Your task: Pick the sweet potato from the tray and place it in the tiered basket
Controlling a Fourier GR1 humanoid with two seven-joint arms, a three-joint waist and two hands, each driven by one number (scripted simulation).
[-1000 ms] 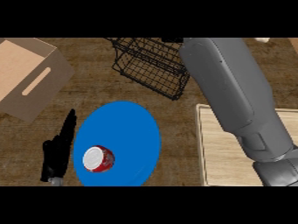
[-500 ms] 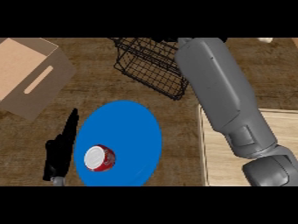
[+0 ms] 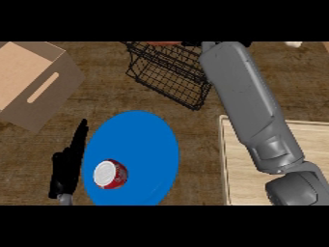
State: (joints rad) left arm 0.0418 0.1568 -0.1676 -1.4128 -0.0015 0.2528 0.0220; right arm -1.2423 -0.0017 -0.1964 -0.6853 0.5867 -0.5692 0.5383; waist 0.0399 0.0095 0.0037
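Observation:
The black wire tiered basket (image 3: 168, 72) stands at the back of the counter, middle of the head view. My right forearm (image 3: 247, 103) stretches from the lower right up over the basket's right side. It runs past the scene's top edge, so my right hand is out of sight. A thin orange-brown sliver (image 3: 162, 43), perhaps the sweet potato, shows at that top edge above the basket. The pale wooden tray (image 3: 323, 144) lies at the right, partly under the forearm, and nothing shows on its visible part. My left hand (image 3: 67, 164) rests open at the lower left, fingers straight up.
A blue plate (image 3: 142, 140) lies in the front middle with a red can (image 3: 110, 173) standing upright on it. An open cardboard box (image 3: 24, 82) stands at the back left. Dark wooden counter shows between the box, plate and basket.
My right forearm has swung leftward and further back, now leaning over the basket's right side. The left hand, plate and can have not moved.

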